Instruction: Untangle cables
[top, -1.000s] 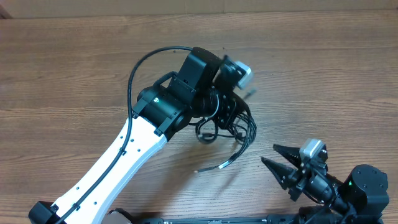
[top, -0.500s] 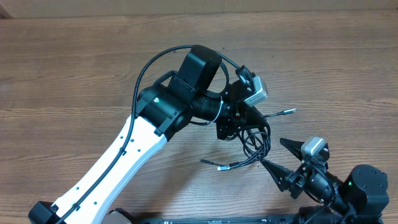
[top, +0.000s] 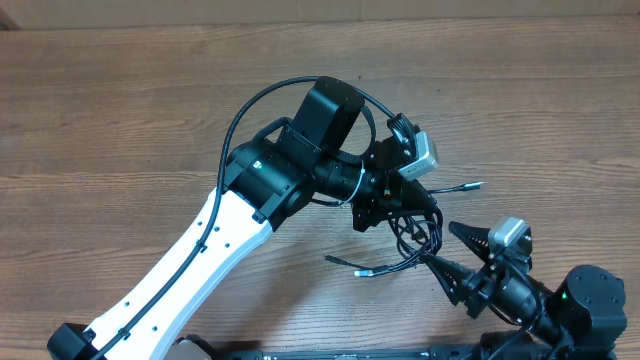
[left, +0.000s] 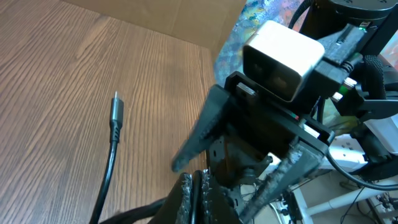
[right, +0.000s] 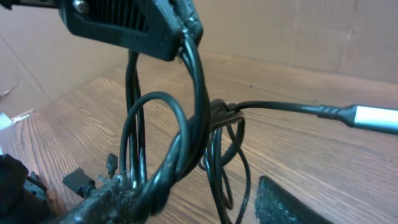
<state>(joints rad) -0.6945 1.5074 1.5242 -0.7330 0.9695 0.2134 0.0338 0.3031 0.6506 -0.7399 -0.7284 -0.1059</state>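
While our left gripper (right: 183, 37) pinches the thin black cables (top: 415, 235) with silver plug ends tight and holds them above the brown wooden table (top: 120, 120), they hang as one twisted bunch. Our right gripper (top: 438, 243) stands open, loops lying over one jaw. We think most untangling is left.

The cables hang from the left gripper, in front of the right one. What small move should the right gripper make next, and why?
Probably close the right gripper on the hanging loops. The left gripper is shut on the top of the cables, and their loops droop between the right gripper's open fingers. A second grip would let the arms pull the bundle apart.
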